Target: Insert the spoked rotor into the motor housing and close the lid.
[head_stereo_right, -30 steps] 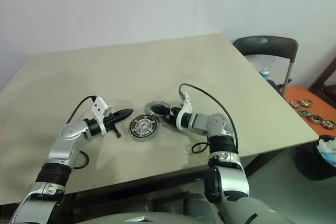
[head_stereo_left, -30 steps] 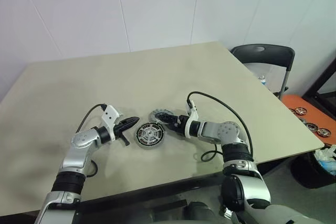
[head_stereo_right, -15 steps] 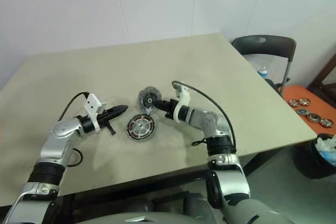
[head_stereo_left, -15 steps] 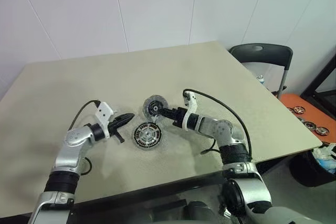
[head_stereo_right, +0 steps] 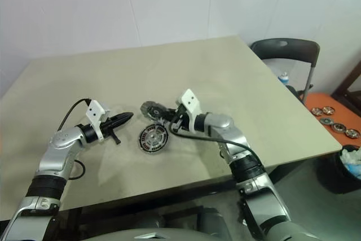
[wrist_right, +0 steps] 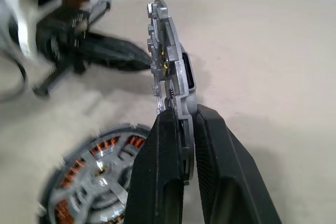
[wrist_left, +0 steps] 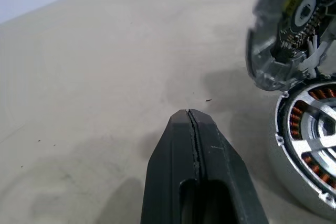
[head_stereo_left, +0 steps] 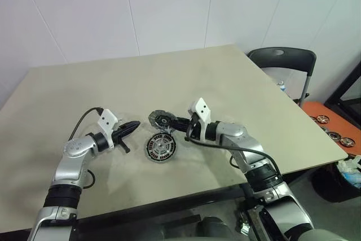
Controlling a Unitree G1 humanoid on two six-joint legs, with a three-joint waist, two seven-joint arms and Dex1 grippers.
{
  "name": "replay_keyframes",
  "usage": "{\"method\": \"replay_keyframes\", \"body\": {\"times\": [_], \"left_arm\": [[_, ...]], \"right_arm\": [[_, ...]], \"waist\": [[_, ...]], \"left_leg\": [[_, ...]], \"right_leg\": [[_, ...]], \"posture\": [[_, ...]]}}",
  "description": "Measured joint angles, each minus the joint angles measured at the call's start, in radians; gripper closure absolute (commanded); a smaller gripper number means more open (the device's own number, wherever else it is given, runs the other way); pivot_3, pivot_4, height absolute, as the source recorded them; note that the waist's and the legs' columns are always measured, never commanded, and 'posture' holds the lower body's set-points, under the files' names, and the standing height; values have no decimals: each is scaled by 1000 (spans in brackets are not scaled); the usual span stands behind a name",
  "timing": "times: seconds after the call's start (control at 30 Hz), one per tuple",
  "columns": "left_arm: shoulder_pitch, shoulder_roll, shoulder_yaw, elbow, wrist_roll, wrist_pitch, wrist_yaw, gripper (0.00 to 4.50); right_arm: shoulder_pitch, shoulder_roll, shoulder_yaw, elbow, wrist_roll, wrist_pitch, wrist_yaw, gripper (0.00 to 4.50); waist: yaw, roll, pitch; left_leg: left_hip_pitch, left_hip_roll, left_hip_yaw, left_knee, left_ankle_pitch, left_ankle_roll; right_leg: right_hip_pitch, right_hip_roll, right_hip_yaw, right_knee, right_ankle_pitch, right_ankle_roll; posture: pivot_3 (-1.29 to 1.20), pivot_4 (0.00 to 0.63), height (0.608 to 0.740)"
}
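The motor housing (head_stereo_left: 162, 148) lies flat on the beige table (head_stereo_left: 169, 77) near its front edge, its ring of copper-orange windings facing up around a silvery hub; thin spokes cross its centre, though whether the spoked rotor sits inside cannot be told. Just behind it and slightly to the left, the lid (head_stereo_left: 159, 119), a silver-grey disc with a notched rim and dark centre, hangs above the table, tilted up on edge. The right gripper (head_stereo_left: 176, 122) pinches the lid's rim between its two black fingers (wrist_right: 167, 166), reaching in from the right. In the right wrist view the lid stands edge-on, with the housing on the table below it.

To the left of the housing, the left gripper (head_stereo_left: 134, 125) hovers just above the table, pointing right toward the housing and the lid, its fingers pressed together on nothing, the tip a short way off both.

Off the table's far right corner stands a dark folding chair (head_stereo_left: 284, 60). At right, an orange tray (head_stereo_left: 333, 122) carries several small round parts.
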Motion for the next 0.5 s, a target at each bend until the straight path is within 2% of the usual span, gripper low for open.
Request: {"method": "replay_keyframes", "body": {"times": [0.2, 0.5], "left_arm": [[-1, 0, 0, 16, 2, -11, 1, 4500], [-16, 4, -1, 52, 8, -23, 0, 4500]], "right_arm": [[27, -54, 41, 39, -124, -241, 13, 4443], [36, -131, 43, 13, -123, -301, 145, 4443]], "waist": [[4, 0, 0], [4, -1, 0]], "left_leg": [[0, 0, 0, 0, 0, 0], [1, 0, 0, 0, 0, 0]], "right_leg": [[0, 0, 0, 0, 0, 0], [1, 0, 0, -1, 0, 0]], "posture": [[0, 0, 740], [0, 0, 740]]}}
